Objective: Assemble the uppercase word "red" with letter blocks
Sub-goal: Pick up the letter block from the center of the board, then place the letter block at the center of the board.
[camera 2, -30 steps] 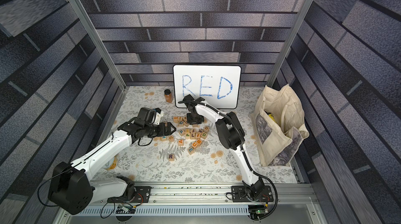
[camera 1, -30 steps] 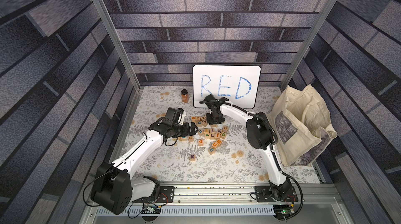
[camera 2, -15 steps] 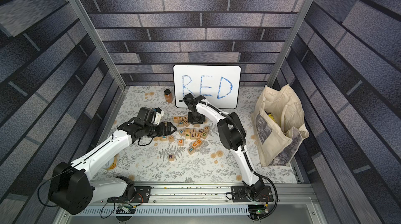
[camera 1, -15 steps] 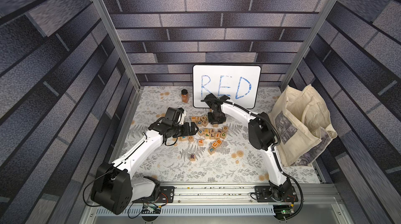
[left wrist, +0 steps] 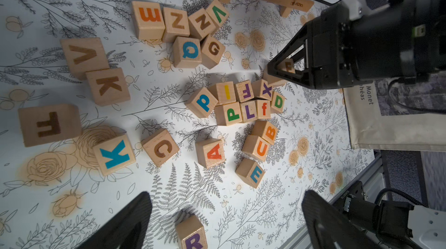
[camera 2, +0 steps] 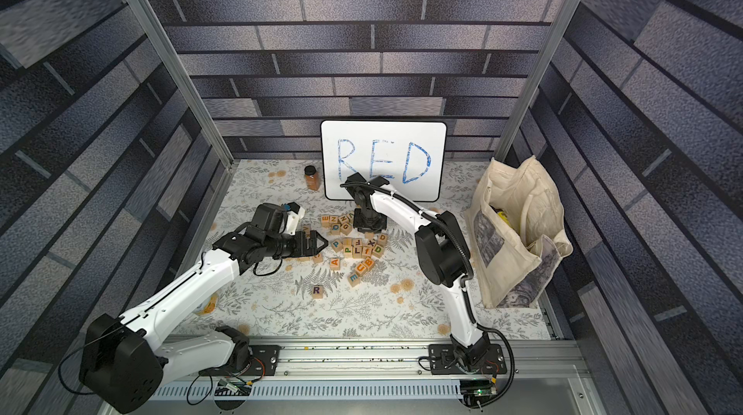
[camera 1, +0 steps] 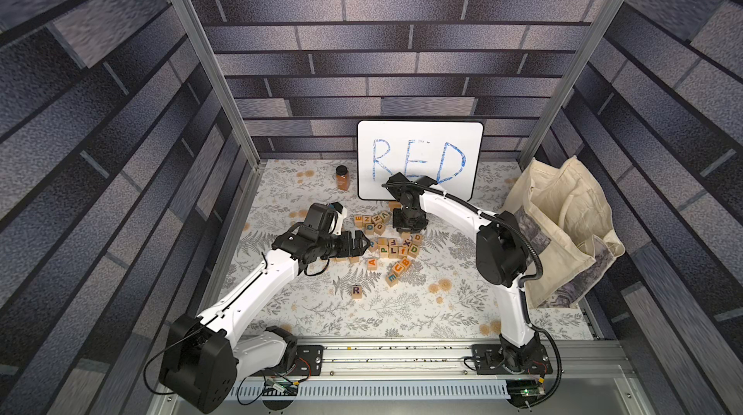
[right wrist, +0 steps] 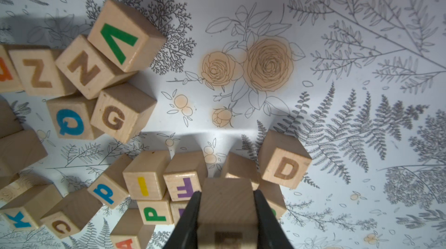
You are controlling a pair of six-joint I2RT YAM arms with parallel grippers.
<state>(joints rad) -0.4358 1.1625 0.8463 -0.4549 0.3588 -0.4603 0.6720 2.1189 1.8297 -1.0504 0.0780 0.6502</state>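
Gripping a brown-lettered cube above a crowded pile

The right gripper was clamped on a brown-lettered cube whose letter was too blurred to read. In both top views it hung just below the middle of the frame, directly below the white board. The left gripper had its jaws spread wide with nothing between them. In a top view it pointed at the left edge of the pile.

The green D block sat on the right edge of the pile, pressed against the f block and the X block. It lay close under the right gripper, and from the right wrist only a sliver of green showed past a finger. A brown D block stood just beside the held cube.

The orange E block was at the pile's upper left corner, touching the Z block on one side and free on the others. The purple R block lay alone at lower centre, well apart from the pile. A teal E block ended a short row at the pile's lower edge.

A jar stood left of the board, and a tote bag slumped at the right of the frame.
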